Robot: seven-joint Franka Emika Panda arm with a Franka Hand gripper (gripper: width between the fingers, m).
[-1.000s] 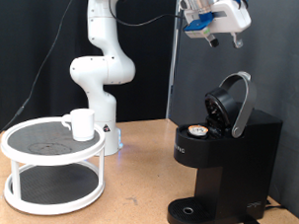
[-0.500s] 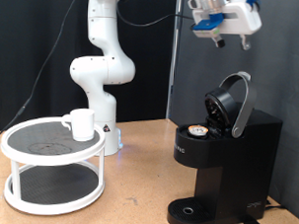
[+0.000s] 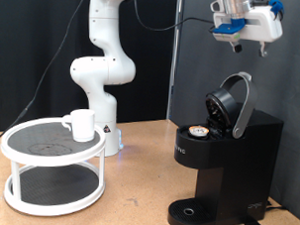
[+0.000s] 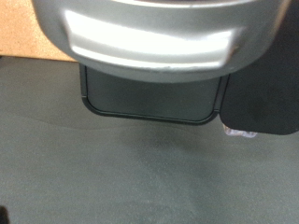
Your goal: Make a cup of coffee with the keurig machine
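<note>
The black keurig machine (image 3: pixel 226 160) stands at the exterior view's right with its rounded lid (image 3: pixel 234 104) hinged up. A small white pod with a brownish top (image 3: pixel 198 132) sits in the open head. The white cup (image 3: pixel 81 124) stands on the top shelf of a round white stand (image 3: pixel 30 158) at the left. My gripper (image 3: pixel 252 49) hangs high above the raised lid, open and empty, not touching it. The wrist view shows the grey rim of the lid (image 4: pixel 154 42) from close up and the black body (image 4: pixel 149 93) below it; no fingers show there.
The white robot base (image 3: pixel 102 71) stands behind the stand. A dark curtain backs the wooden table (image 3: pixel 137 206). The machine's round drip base (image 3: pixel 191 213) holds nothing.
My gripper has moved towards the exterior view's right, from above the machine's front to above the raised lid. The cup, pod and lid have not moved.
</note>
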